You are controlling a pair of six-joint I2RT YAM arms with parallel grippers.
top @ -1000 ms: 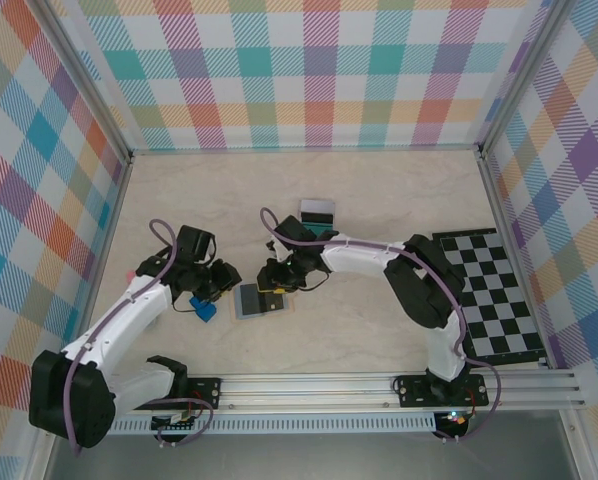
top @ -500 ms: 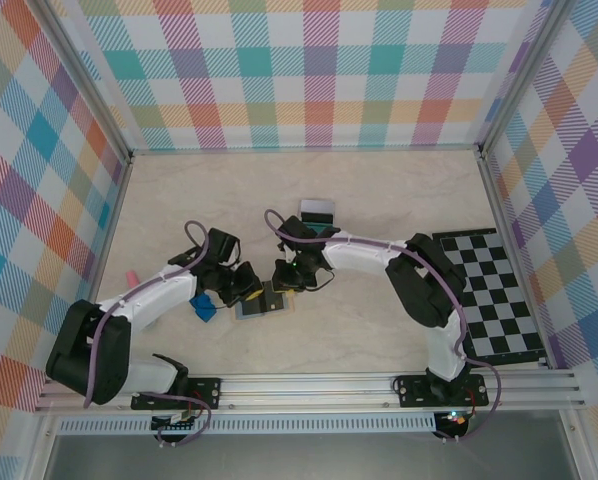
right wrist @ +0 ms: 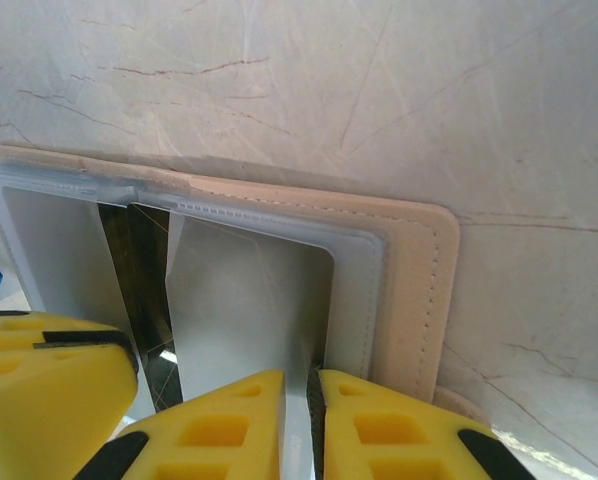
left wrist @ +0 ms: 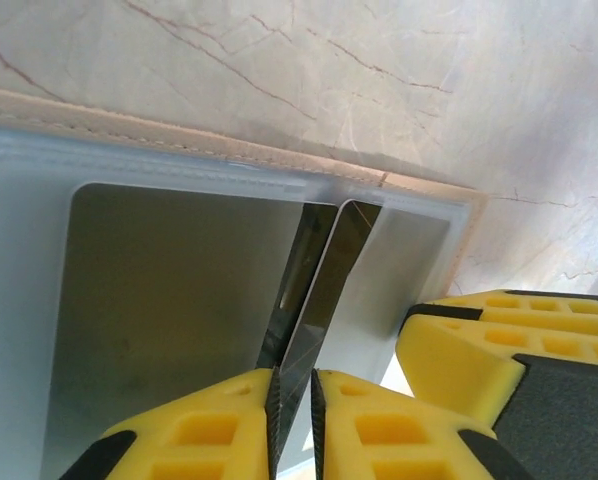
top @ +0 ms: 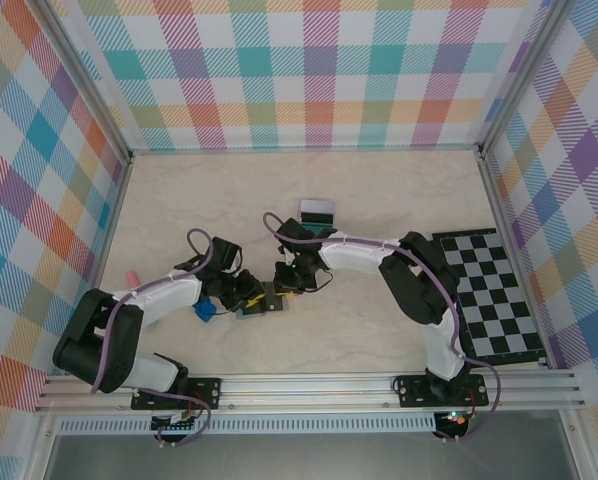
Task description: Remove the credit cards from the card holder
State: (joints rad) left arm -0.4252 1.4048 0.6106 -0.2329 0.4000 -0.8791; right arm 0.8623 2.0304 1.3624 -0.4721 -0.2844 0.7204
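Tan card holder (right wrist: 414,270) lies open on the bench (top: 379,190), between my arms. My left gripper (left wrist: 291,410) is still part open over the holder, not yet pinching a card; my right gripper (right wrist: 301,410), nearly closed, nips the holder's inner panel.

Tan card holder (right wrist: 419,270), silver card (left wrist: 329,270), black-and-white checkered mat (top: 494,290).

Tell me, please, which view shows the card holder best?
The right wrist view: the holder appears close up, with its tan stitched border and grey pocket. In the left wrist view the holder is mostly pocket, with a sliver of tan edge. In the top view the holder is small and partly hidden.
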